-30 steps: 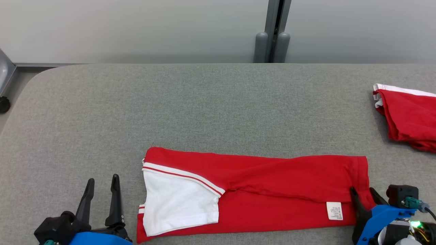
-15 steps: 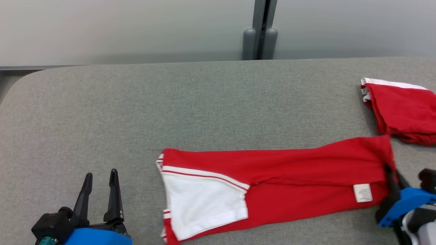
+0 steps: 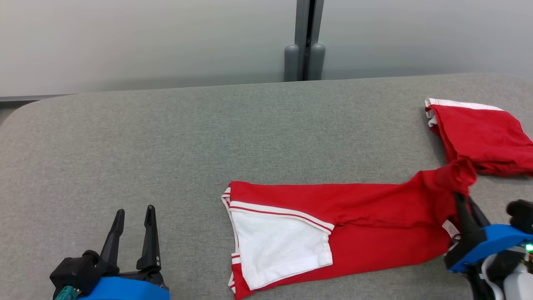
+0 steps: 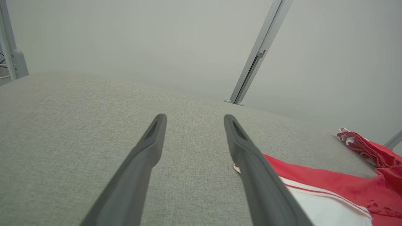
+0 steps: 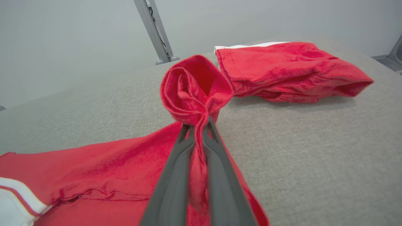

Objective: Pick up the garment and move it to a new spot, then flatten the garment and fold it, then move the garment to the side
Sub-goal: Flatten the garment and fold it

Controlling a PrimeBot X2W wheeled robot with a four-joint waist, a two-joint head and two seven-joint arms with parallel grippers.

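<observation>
We judge folding still under way: right claw (image 3: pixel 463 199) pinches one end of the garment (image 3: pixel 366 208); left claw (image 3: pixel 135 209) gapes empty near it.

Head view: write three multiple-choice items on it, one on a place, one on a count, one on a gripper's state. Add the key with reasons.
1. Where on the table does the folded garment lie?
A. At the far right
B. At the far left
C. At the middle of the near edge

2. How many red garments are on the table?
A. One
B. Two
C. Four

3. How does the right gripper stand?
A. Open above bare table
B. Shut on the right end of the long garment
C. Shut on the folded garment

Key:
1 A: it sits by the table's right side, just beyond the long garment's raised end.
2 B: there is the long garment and the folded garment, no more.
3 B: the right wrist view shows its fingers pinching the bunched red end.
</observation>
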